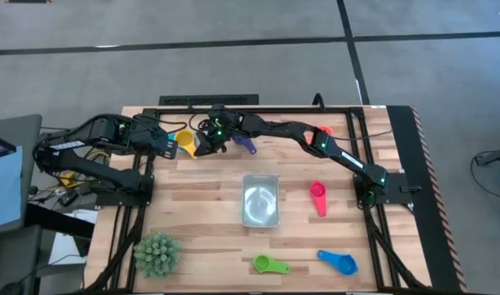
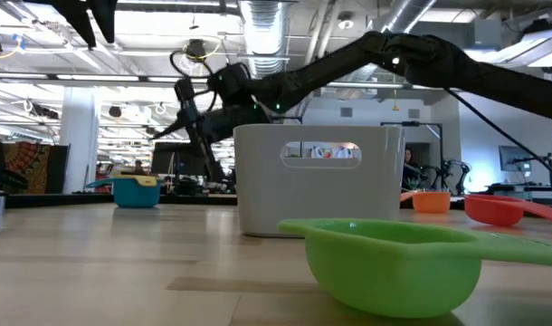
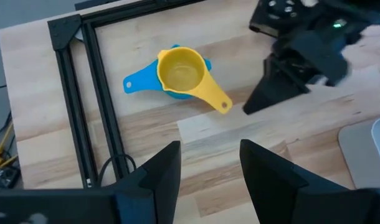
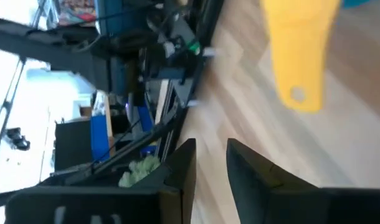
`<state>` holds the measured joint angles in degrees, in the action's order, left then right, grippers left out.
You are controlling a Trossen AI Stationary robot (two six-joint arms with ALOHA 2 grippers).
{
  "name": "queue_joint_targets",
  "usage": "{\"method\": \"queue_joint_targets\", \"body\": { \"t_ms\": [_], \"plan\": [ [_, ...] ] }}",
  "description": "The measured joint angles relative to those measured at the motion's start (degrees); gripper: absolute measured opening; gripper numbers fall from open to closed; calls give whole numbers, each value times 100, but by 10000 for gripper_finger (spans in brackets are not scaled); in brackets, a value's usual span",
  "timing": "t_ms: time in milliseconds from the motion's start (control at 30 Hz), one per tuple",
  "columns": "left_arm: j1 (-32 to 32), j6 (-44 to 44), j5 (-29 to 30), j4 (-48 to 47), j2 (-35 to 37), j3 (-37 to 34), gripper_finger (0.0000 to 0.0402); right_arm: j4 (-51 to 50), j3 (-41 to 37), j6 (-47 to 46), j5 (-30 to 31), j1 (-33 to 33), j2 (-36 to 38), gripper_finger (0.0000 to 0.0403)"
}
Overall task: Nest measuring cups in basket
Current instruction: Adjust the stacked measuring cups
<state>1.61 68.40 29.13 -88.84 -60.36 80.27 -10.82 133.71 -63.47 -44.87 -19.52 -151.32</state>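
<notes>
A yellow measuring cup [image 3: 180, 71] sits nested bowl-in-bowl in a teal one [image 3: 137, 84] near the table's far left [image 1: 184, 143]. My left gripper [image 3: 209, 165] is open and hovers just left of the pair. My right gripper [image 4: 210, 158], reaching across the far side, is narrowly open beside the yellow handle [image 4: 299, 56] and touches nothing. The purple cup [image 1: 246, 146] lies right of it. The orange cup [image 1: 324, 131] is partly hidden by the right arm. Pink [image 1: 318, 197], green [image 1: 269, 264] and blue [image 1: 338, 262] cups lie on the table. The grey basket [image 1: 260, 200] stands mid-table.
A spiky green plant ball [image 1: 157, 252] sits at the near left corner. A black metal frame [image 3: 93, 93] runs along the table's left and far edges close to the nested cups. Bare wood lies between the basket and the plant ball.
</notes>
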Motion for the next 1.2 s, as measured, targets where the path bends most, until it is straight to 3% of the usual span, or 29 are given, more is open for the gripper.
{"method": "queue_joint_targets", "body": {
  "t_ms": [300,467,633,867,1200],
  "plan": [
    [182,-213,648,-21,-240,0,153,-1562,-2,1669,507,-2,964,136],
    [921,-775,634,58,-611,0,153,-2876,13,3367,1275,-54,1806,148],
    [1774,-1868,157,759,-1024,0,153,-4396,13,4802,2196,-82,2392,136],
    [3027,-3150,-278,1464,-1790,0,153,-5721,2,5510,2622,-87,2680,110],
    [4186,-4050,-1127,1825,-3138,-2,153,-6278,2,5816,2676,241,3151,76]
  ]
}}
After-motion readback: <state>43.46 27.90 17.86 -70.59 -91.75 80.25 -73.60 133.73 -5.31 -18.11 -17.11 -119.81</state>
